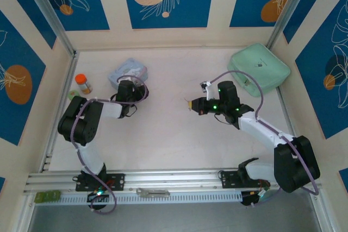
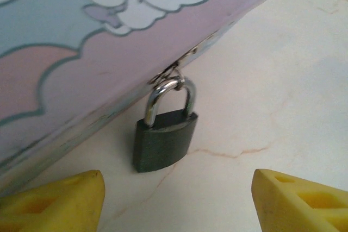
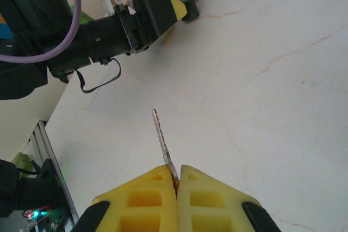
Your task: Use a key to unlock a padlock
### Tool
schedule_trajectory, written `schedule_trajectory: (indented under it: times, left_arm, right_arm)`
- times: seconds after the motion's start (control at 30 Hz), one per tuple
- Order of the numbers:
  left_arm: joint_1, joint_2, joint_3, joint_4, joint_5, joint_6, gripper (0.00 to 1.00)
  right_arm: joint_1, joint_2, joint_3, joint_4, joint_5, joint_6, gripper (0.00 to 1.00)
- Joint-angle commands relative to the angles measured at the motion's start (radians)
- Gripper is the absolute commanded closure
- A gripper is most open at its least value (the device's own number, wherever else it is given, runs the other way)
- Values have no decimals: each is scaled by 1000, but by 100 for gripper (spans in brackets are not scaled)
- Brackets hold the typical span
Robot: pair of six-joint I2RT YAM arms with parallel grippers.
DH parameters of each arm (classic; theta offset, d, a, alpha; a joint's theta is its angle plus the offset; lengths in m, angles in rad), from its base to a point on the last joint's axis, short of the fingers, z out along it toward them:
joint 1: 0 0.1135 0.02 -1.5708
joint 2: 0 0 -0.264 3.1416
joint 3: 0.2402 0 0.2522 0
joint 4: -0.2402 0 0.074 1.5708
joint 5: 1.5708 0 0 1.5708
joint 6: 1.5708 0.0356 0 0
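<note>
Two hands are seen over the pale marbled desk (image 2: 283,96). The left hand (image 2: 176,188) is held open, its yellow foam pads (image 2: 54,202) set wide apart with nothing gripped between them, just short of the small dark padlock with a silver metal shackle (image 2: 165,145). The padlock is rested on the desk against the pastel bunny-printed tin (image 2: 81,52), its shackle hooked through the tin's clasp, at the far left of the desk. The right hand (image 3: 177,173) is closed tight on the thin silvery metal key (image 3: 161,137), whose blade is pointed forward, well apart from the padlock.
</note>
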Motion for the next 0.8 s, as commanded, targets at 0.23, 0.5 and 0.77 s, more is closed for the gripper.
schedule_trajectory:
  times: [0.23,0.5,0.77]
  left_arm:
    - [45,110,90,62,44,39,37]
    - [48,174,161,4,114,-22,55]
    - [51,175,177,-6,96,-32,64]
  right_arm:
    - [12,12,31,-15,16,-28,100]
    - [16,27,37,0,19,-25,100]
    - [16,26,33,-3,25,-28,100]
